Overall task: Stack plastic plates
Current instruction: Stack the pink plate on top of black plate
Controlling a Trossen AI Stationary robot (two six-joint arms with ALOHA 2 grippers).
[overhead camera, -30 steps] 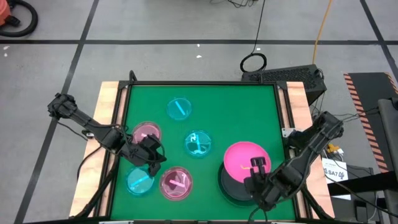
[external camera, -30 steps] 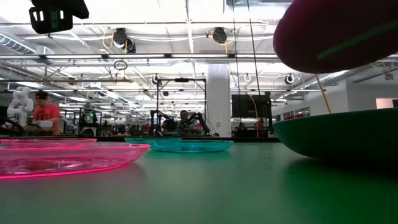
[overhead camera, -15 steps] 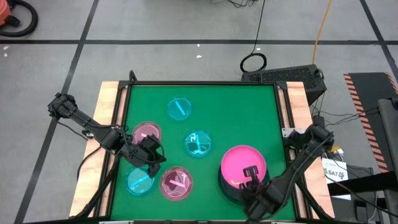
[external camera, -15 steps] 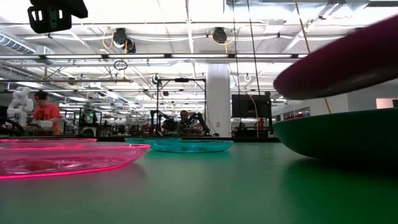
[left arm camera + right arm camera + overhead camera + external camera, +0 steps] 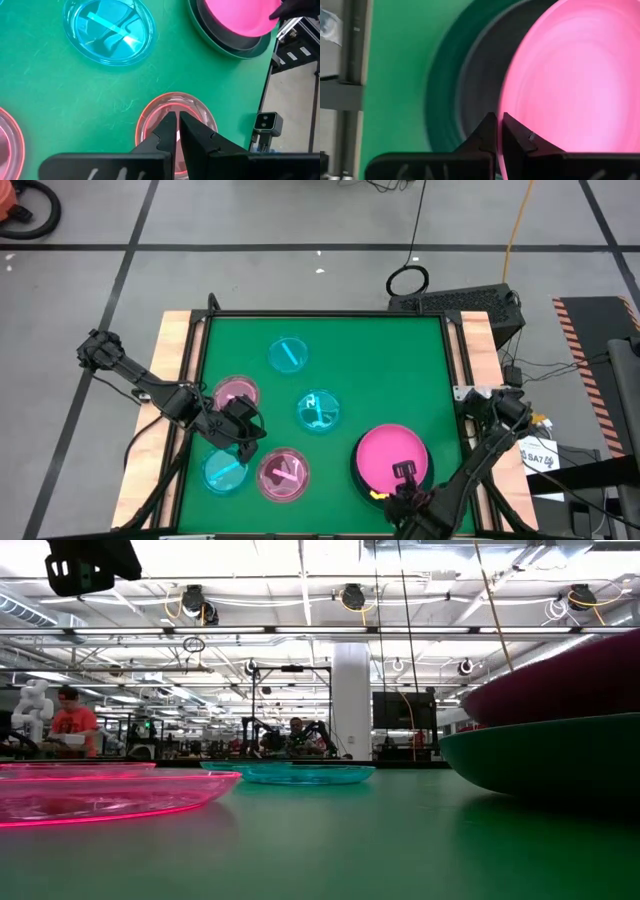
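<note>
Right gripper (image 5: 402, 472) at near right of the green table (image 5: 400, 350), fingers pinching the near rim of the opaque pink plate (image 5: 390, 452). Pink plate lies over the black plate (image 5: 475, 95), itself inside the large dark plate (image 5: 540, 755).

Left gripper (image 5: 243, 430) waits at left, fingers pressed together, among small translucent plates: pink plate (image 5: 235, 392) far, cyan plate (image 5: 224, 471) near, another pink plate (image 5: 283, 474) beside.

Two more cyan plates (image 5: 319, 410) toward centre.

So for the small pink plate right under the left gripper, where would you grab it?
At its raised rim. The pink plate lies flat on the green table, too shallow to hold elsewhere. I would bring the left gripper straight down from above, one finger inside the rim and one outside.
</note>
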